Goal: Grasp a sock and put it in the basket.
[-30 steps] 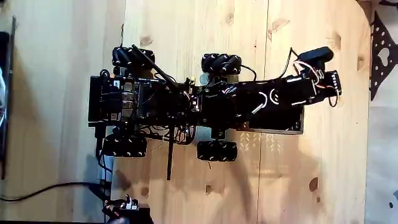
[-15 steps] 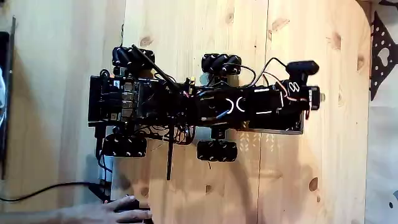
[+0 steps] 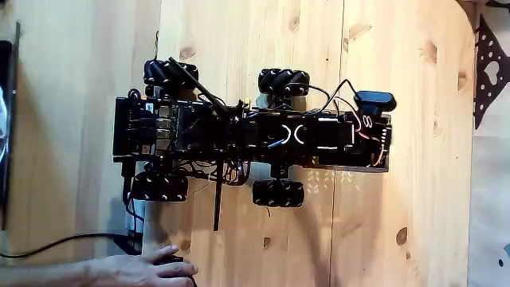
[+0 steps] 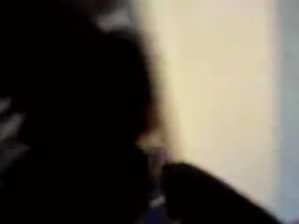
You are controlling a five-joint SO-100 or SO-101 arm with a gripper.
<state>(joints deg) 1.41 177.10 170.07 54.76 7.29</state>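
**Arm folds back over its rolling base, sock not yet found**

Folded inward since a second ago, the black five-joint arm (image 3: 319, 135) now lies flat along the top of the black wheeled robot base (image 3: 207, 135), its tip pulled in from the right-hand overhang it reached before; a person's hand (image 3: 151, 269) has slid in along the bottom edge of the fixed view, resting by a dark cable on the pale pine tabletop (image 3: 239, 48); the base itself has not shifted, its four roller wheels standing where they were.

Seen from above, the two-finger gripper (image 3: 381, 137) sits at the right end of the arm, beside a small black camera pod (image 3: 374, 100); whether its fingers are parted or closed cannot be told, the dark parts merging against a dark plate beneath.

Smeared with motion, the wrist view offers only a dark mass at left and a bright pale band at right; the dark lump low in that picture may be the small black fabric sock, though that is uncertain.

With the sock unlocated, its bearing from the gripper and the lie of its long axis cannot be judged; any reach must wait on a clearer sighting.
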